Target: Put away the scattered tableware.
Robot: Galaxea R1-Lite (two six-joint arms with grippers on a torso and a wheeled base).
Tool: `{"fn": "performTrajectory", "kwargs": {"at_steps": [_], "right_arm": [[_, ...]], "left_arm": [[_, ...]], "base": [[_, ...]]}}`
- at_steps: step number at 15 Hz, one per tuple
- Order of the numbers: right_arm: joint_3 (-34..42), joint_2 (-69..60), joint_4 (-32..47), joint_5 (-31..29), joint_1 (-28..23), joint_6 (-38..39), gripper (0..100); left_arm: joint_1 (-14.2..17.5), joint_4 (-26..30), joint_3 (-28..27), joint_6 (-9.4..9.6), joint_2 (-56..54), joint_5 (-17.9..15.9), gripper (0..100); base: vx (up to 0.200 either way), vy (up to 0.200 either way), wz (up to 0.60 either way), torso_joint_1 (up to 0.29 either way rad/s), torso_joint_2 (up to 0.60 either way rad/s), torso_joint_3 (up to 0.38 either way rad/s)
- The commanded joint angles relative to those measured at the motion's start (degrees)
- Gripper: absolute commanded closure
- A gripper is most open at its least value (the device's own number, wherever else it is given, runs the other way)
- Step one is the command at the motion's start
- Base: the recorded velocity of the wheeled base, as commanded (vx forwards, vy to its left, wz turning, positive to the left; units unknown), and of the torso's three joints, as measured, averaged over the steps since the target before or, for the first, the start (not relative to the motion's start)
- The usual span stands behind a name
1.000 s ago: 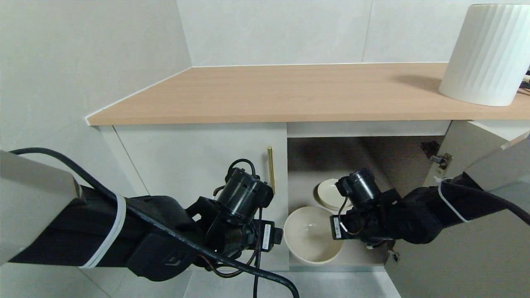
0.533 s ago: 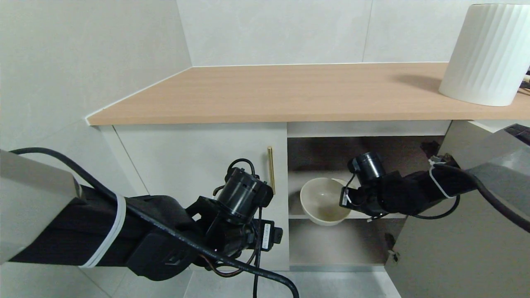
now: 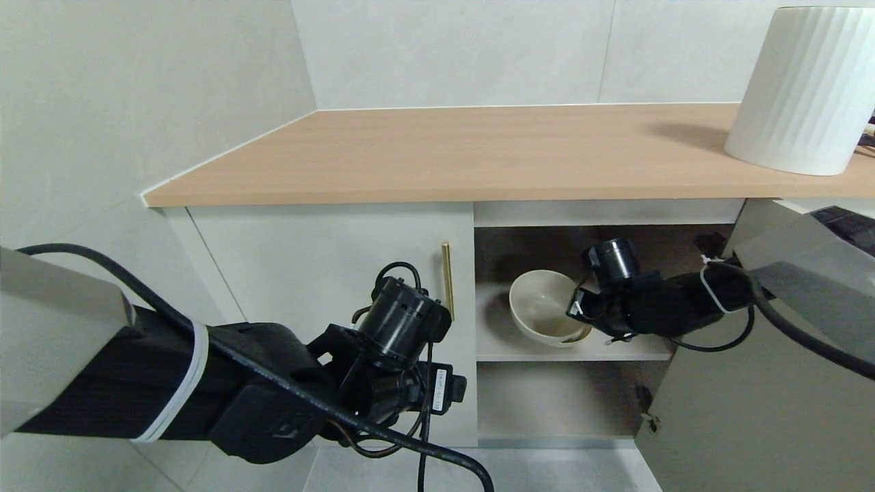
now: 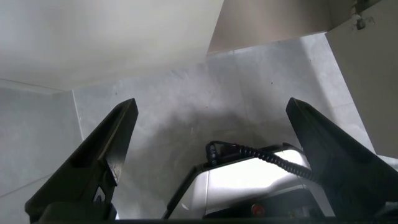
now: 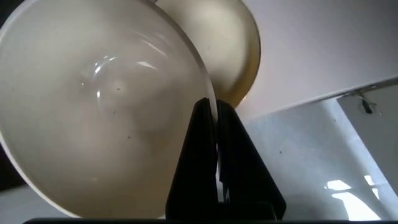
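Observation:
A cream bowl hangs tilted just over the cabinet's middle shelf, and my right gripper is shut on its rim. In the right wrist view the fingers pinch the bowl at its edge, with a cream plate lying on the shelf right behind it. The plate's edge peeks out under the bowl; whether the two touch is unclear. My left gripper hangs low in front of the closed left door, open and holding nothing, over the grey floor.
A white ribbed container stands on the wooden countertop at the right. The left door with its brass handle is closed. The right door is swung open. Below the shelf lies the bottom compartment.
My right gripper has carried the bowl from in front of the cabinet inward to the middle shelf, over the plate. The left arm has not moved.

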Motion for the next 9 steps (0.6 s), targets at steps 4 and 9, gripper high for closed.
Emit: {"fn": "performTrajectory", "kwargs": {"at_steps": [4,9], "right_arm": [[-3.7,4.1,-0.1,-2.3,-2.2,1.2,100],[-5.5,6.3,-0.1,-4.8,-3.1,1.1,100]], "left_arm": [[0.0,0.0,0.0,-0.08,0.1,0.0,0],[0.0,0.0,0.0,0.01,0.1,0.0,0]], "base": [[0.0,0.0,0.0,0.0,0.0,0.0],[0.0,0.0,0.0,0.0,0.0,0.0]]}}
